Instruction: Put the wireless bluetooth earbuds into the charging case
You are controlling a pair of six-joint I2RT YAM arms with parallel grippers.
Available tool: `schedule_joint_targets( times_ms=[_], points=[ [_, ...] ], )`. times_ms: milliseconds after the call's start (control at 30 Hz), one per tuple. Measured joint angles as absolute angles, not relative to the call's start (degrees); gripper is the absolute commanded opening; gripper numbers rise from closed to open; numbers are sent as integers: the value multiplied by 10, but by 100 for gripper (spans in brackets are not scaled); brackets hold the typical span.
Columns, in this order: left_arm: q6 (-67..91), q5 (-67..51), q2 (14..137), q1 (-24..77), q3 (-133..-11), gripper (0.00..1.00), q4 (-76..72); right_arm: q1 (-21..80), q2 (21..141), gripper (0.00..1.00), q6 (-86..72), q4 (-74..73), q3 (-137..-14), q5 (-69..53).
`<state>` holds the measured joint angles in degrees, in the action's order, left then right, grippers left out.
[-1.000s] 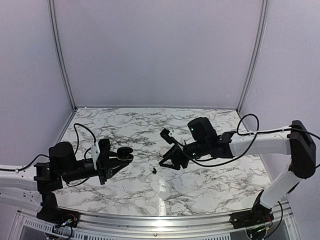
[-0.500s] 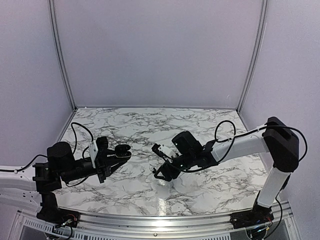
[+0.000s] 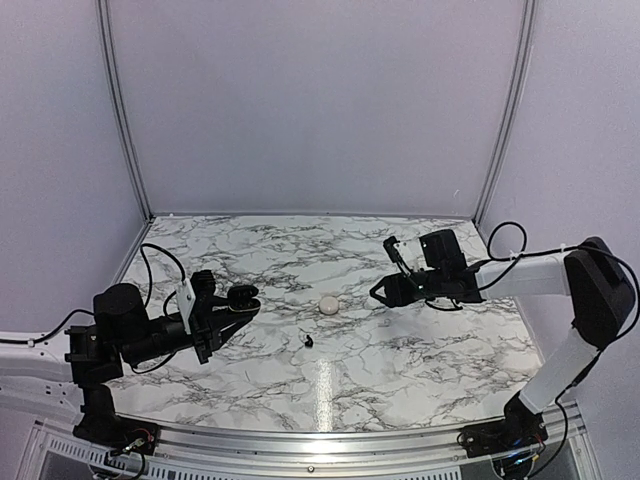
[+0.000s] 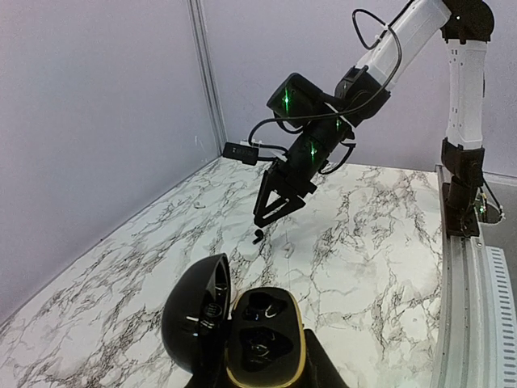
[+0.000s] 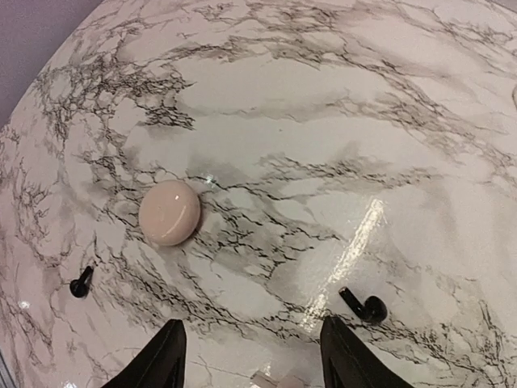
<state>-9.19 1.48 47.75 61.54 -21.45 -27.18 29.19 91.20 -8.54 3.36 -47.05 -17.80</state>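
Earbuds [image 5: 370, 309]: tiny, black, stemmed.

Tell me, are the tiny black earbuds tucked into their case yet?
Not yet. Done: the left gripper is shut on an open black clamshell case with a gold rim. In hand: the right gripper hovers open and empty above the marble table. Left: the tiny black earbuds both lie on the marble, either side of a round cream pebble-shaped object.
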Motion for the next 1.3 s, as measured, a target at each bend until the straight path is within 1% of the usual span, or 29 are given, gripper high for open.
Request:
schedule_joint_targets(
  times_ms=[167,267,500,667,1033,1300],
  points=[
    [-92,18,475,615,-215,0,-272,259,929,50,-89,30,-458,-164],
    [-92,20,475,615,-215,0,-272,249,940,48,-88,29,-458,-152],
    [-92,21,475,615,-215,0,-272,244,981,41,-79,24,-462,-119],
    [-92,22,475,615,-215,0,-272,244,1003,40,-76,25,-473,-103],
    [-92,22,475,615,-215,0,-272,233,1030,27,-75,35,-498,-100],
    [-93,23,478,615,-215,0,-272,230,1048,22,-74,57,-508,-107]
  ],
)
